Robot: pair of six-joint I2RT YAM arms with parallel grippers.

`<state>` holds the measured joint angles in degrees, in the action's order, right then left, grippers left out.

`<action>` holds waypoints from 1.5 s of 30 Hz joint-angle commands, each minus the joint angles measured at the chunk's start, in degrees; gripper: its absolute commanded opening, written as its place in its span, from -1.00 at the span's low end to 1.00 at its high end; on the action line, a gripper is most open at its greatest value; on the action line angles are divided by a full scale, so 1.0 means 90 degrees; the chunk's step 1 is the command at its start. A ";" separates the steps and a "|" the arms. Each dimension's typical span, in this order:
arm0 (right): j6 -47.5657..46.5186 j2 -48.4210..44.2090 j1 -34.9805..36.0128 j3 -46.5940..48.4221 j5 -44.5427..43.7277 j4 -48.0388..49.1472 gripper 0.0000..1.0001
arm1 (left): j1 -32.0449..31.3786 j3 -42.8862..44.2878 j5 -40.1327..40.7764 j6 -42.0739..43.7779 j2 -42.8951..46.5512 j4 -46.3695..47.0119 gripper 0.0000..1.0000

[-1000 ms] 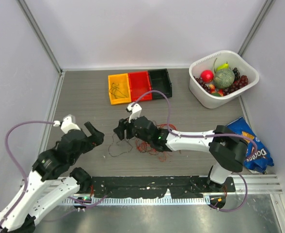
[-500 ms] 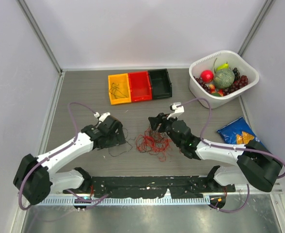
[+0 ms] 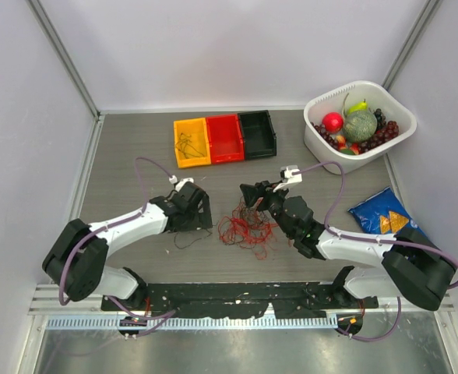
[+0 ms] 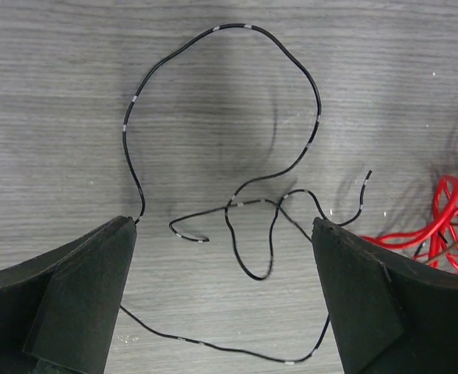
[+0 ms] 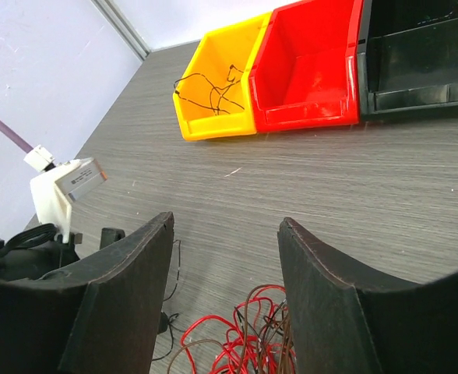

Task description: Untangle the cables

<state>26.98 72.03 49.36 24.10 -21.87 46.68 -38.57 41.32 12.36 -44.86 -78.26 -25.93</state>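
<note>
A tangle of thin red and brown cables (image 3: 246,231) lies on the table's middle; it shows low in the right wrist view (image 5: 268,335) and at the right edge of the left wrist view (image 4: 447,226). A separate thin black cable (image 4: 237,210) lies in loose loops to its left, also seen from above (image 3: 192,236). My left gripper (image 3: 202,214) is open, its fingers straddling the black cable's loops (image 4: 225,296). My right gripper (image 3: 250,196) is open and empty, just behind the tangle (image 5: 225,257).
Yellow (image 3: 191,142), red (image 3: 224,138) and black (image 3: 257,134) bins stand in a row at the back; the yellow one holds dark wires (image 5: 212,92). A white fruit basket (image 3: 359,125) is at the back right, a blue chip bag (image 3: 392,219) at the right.
My left arm has swung in from the left and reached forward to the black cable. My right gripper has pulled back from the black cable to behind the red tangle.
</note>
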 commanded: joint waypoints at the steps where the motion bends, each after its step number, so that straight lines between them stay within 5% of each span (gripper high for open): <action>1: 0.0000 0.0053 0.0013 -0.0021 -0.0090 0.0507 0.22 | -0.0002 0.0408 0.0375 0.0326 -0.0240 0.0089 0.99; 6: 0.0029 0.0199 0.0013 0.0018 -0.0041 0.0536 0.21 | 0.0008 0.0263 0.0200 0.0297 -0.0269 0.0244 0.79; 12: 0.0068 0.0297 0.0013 0.0028 -0.0002 0.0576 0.21 | 0.0017 0.0145 0.0170 0.0365 -0.0367 0.0323 0.25; 22: 0.0059 0.0298 0.0013 0.0008 -0.0060 0.0576 0.20 | 0.0076 0.0808 0.0677 0.0834 -0.0064 0.0430 -1.00; 32: 0.0137 0.0307 0.0013 -0.0070 -0.0197 0.0683 0.19 | 0.1334 0.2175 0.0141 0.0727 -0.0249 0.1240 -1.00; 39: 0.0137 0.0327 0.0013 -0.0109 -0.0275 0.0741 0.20 | 0.2770 0.3385 -0.1876 -0.0111 -0.2090 0.2791 -1.00; 45: 0.0156 0.0473 0.0013 -0.0090 -0.0285 0.0781 0.19 | 0.2918 0.4335 -0.2105 -0.0201 -0.3724 0.3045 -1.00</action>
<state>28.03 75.29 49.36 23.18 -22.50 49.82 -12.25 77.10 -1.32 -44.66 -105.58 -4.64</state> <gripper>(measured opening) 0.596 0.014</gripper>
